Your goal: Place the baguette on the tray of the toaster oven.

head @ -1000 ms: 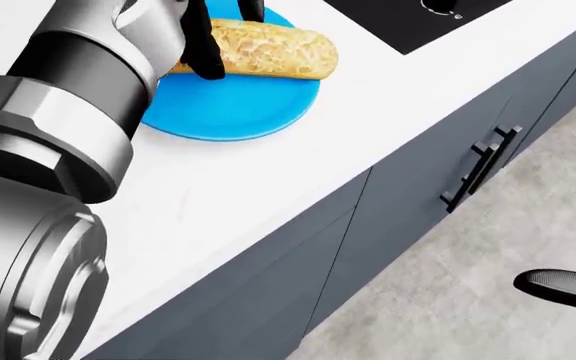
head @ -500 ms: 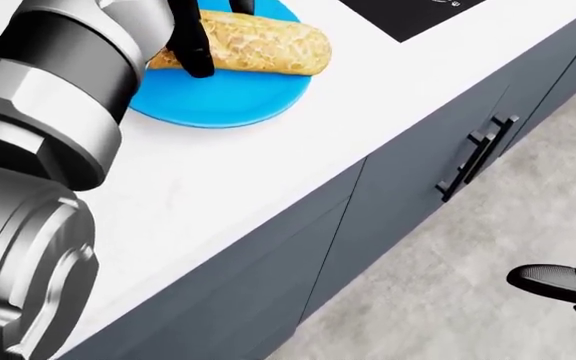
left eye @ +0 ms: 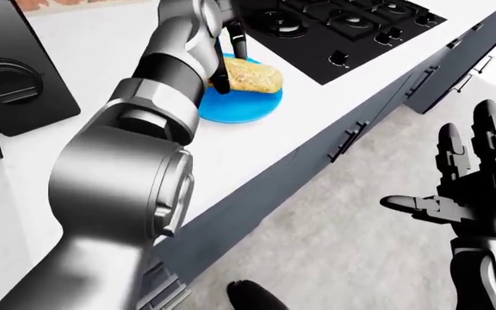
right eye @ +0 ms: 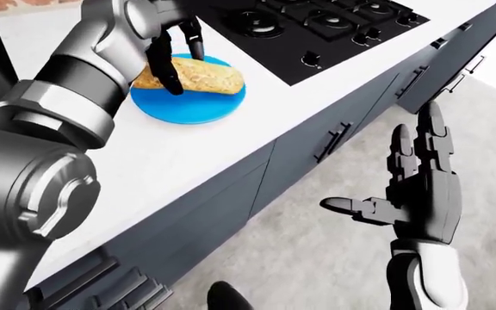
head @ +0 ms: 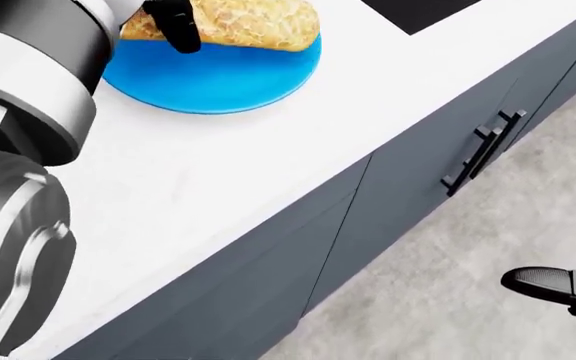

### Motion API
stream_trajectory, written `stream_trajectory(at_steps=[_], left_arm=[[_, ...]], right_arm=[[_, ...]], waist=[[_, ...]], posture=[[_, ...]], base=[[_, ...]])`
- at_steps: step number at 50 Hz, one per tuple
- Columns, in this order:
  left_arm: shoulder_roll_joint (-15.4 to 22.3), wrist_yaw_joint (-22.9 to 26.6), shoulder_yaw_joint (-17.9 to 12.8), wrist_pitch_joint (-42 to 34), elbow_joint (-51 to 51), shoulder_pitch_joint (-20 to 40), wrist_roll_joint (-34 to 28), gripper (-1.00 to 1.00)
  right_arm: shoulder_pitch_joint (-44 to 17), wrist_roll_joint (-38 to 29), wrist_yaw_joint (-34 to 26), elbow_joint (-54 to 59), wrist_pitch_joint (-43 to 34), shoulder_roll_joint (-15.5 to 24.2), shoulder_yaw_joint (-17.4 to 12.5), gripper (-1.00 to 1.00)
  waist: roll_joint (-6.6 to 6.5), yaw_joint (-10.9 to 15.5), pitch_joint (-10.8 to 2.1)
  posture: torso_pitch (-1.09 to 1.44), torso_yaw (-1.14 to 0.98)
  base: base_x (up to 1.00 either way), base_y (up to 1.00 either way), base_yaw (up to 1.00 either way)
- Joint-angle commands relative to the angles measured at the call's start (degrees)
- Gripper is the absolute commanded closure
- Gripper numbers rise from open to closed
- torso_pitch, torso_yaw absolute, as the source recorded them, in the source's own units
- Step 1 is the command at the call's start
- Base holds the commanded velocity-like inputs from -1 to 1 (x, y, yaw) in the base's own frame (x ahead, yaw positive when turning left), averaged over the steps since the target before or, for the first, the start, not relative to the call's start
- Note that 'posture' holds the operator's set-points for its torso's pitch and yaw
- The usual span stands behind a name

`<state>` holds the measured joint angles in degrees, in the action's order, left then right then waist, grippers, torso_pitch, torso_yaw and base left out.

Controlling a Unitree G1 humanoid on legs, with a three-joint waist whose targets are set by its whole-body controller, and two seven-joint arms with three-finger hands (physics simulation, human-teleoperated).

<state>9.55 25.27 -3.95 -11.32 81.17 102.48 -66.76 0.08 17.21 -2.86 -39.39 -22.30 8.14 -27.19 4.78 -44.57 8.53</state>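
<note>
A golden baguette (right eye: 209, 77) lies across a round blue plate (right eye: 187, 106) on the white counter, in the upper left of the eye views. My left hand (right eye: 182, 70) reaches over it from the left. Its black fingers (right eye: 195, 40) wrap the far side and the thumb (head: 180, 34) presses the near side, shut on the baguette's left part. Whether the loaf still touches the plate I cannot tell. My right hand (right eye: 403, 187) hangs open over the floor at the right, fingers spread. A dark appliance (left eye: 7, 77) with a round dial stands at the upper left; no tray shows.
A black gas cooktop (left eye: 342, 26) is set into the counter right of the plate. Grey cabinet doors with black bar handles (head: 478, 150) run below the counter edge. Grey floor lies to the right, with my foot (head: 558, 289) on it.
The whole head view has shifted, so the camera moved: plate and baguette slid toward the top left. The left hand has kept its hold on the baguette.
</note>
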Motion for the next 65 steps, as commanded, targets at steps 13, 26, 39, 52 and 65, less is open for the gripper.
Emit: stream_trajectory(at_steps=[13,26,39,52,65], left_arm=[[1.6,-0.6,0.4,1.1,-3.0,4.1,2.7,1.00],[2.5,1.6,0.6,0.2,-4.0,6.8,7.2,1.00],[2.6,3.5,1.9,-0.7,-5.3,9.9,10.5,1.00],[3.0,3.5,3.2,-0.9,-7.4,12.9,12.0,1.00],[3.9,4.9,4.4,-2.8,-10.6,16.9,11.7,1.00]], right_arm=[[-1.4,0.2,0.4,-2.5,0.7,1.1,-0.7,-1.00],[-1.3,-0.5,0.3,-2.3,1.2,0.8,0.2,-1.00],[-1.1,-1.2,0.2,-1.4,2.3,0.3,1.0,-1.00],[-1.5,-1.9,0.3,-0.9,2.7,0.2,1.9,-1.00],[-2.0,-2.3,0.3,0.1,3.3,0.2,2.9,-1.00]], waist=[[-0.19,0.2,-2.12],[-0.39,0.3,-1.91],[-0.50,0.2,-1.77],[-0.46,0.2,-1.41],[-0.27,0.3,-0.99]], posture=[[0.27,-0.80],[0.27,-0.80],[0.27,-0.80],[0.27,-0.80],[0.27,-0.80]], base=[[0.00,0.00,0.00],[0.00,0.00,0.00],[0.00,0.00,0.00],[0.00,0.00,0.00],[0.00,0.00,0.00]])
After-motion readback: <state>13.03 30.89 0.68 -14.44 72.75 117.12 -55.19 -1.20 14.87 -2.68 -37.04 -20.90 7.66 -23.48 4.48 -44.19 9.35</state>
